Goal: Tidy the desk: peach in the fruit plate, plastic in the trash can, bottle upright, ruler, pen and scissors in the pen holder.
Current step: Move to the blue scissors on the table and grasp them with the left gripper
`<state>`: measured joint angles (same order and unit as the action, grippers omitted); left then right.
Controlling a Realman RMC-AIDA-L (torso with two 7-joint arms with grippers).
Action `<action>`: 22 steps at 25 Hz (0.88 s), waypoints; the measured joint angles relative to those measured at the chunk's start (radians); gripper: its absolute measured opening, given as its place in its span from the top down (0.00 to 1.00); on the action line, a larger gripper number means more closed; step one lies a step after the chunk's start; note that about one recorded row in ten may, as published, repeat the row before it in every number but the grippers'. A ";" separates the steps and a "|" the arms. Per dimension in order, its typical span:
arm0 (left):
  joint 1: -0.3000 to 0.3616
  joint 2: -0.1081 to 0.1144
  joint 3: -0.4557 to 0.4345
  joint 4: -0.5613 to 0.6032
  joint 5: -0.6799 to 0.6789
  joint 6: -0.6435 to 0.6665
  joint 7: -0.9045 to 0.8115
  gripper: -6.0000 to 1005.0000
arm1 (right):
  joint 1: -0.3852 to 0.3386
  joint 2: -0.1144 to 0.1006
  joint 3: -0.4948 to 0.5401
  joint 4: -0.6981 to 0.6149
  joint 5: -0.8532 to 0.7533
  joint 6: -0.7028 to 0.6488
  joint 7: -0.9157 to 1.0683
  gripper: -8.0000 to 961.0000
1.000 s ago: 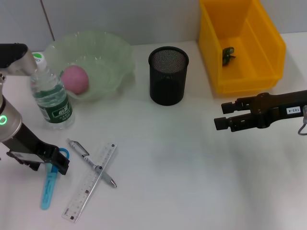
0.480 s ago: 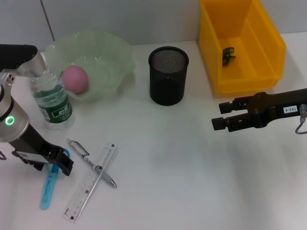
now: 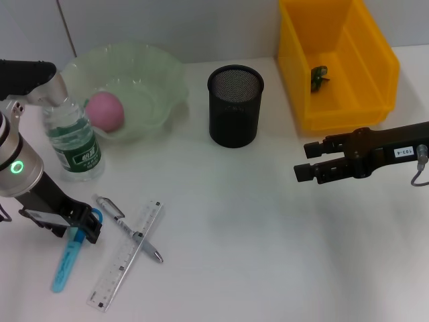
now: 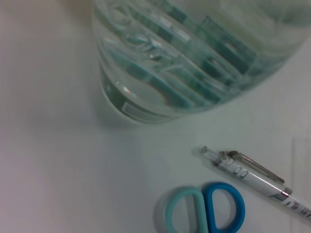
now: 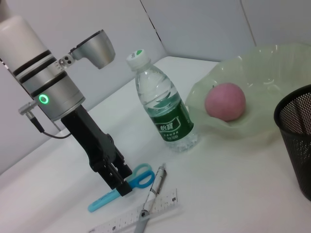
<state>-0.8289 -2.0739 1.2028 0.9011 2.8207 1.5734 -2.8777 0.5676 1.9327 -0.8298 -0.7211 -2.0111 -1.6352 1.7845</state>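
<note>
White table [image 3: 268,255]. Yellow plastic bin [image 3: 338,60], wavy translucent green plate [image 3: 151,74] holding the round pink peach [image 3: 105,111], black mesh holder [image 3: 234,105], ribbed clear bottle [image 3: 72,137] upright. Left hand [image 3: 84,228] down at the blue-handled scissors [image 3: 67,258]; grip can't be told. Right hand [image 3: 305,164] hovers, narrowly parted, empty. Clear ruler [image 3: 127,255] crossed by pen [image 3: 127,228].

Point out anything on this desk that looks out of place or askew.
The pen lies crossed over the ruler, and the scissors lie flat under the left gripper, all outside the pen holder. The bottle stands upright; the peach sits in the fruit plate.
</note>
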 joint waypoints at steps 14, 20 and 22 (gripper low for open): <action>0.013 0.000 0.014 0.032 0.000 0.027 -0.001 0.38 | 0.003 -0.003 0.000 0.000 0.000 0.000 0.003 0.14; 0.016 -0.004 0.018 0.035 -0.001 0.019 -0.001 0.38 | 0.003 -0.003 0.000 0.000 0.000 0.000 0.003 0.14; 0.016 -0.004 0.018 0.035 -0.001 0.016 -0.001 0.38 | 0.003 -0.003 0.000 0.000 0.000 0.000 0.003 0.14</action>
<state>-0.8133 -2.0779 1.2210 0.9362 2.8198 1.5897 -2.8791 0.5706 1.9296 -0.8299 -0.7210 -2.0111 -1.6352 1.7876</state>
